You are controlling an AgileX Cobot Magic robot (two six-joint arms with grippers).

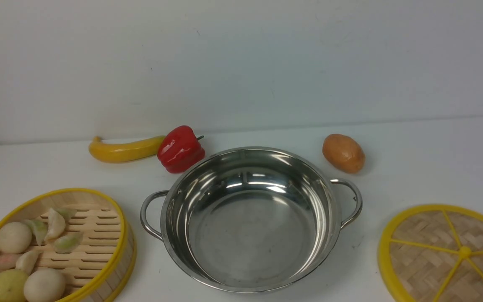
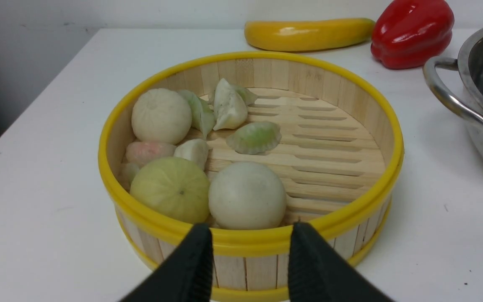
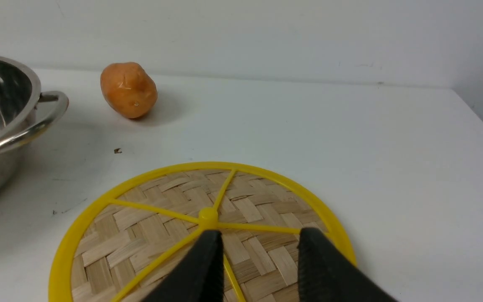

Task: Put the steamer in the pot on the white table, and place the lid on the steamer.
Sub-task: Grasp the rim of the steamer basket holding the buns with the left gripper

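The steamer (image 1: 99, 235), on the white table (image 1: 413, 167) left of the pot (image 1: 183, 209), looks light and stiff with loose buns (image 2: 245, 195) inside, so the left gripper (image 2: 252, 235), jaws apart and empty by its near side, should pinch the rim (image 2: 392, 138) and lift level.

- I see the steamer (image 1: 99, 235) at eight o'clock: yellow rim, pale slatted wood.
- At four o'clock the lid (image 1: 426, 251): tan herringbone weave, yellow spokes.
- The pot (image 1: 250, 235) is silver, pepper (image 1: 180, 149) red, potato (image 1: 343, 153) orange-brown, counter (image 1: 413, 167) white.
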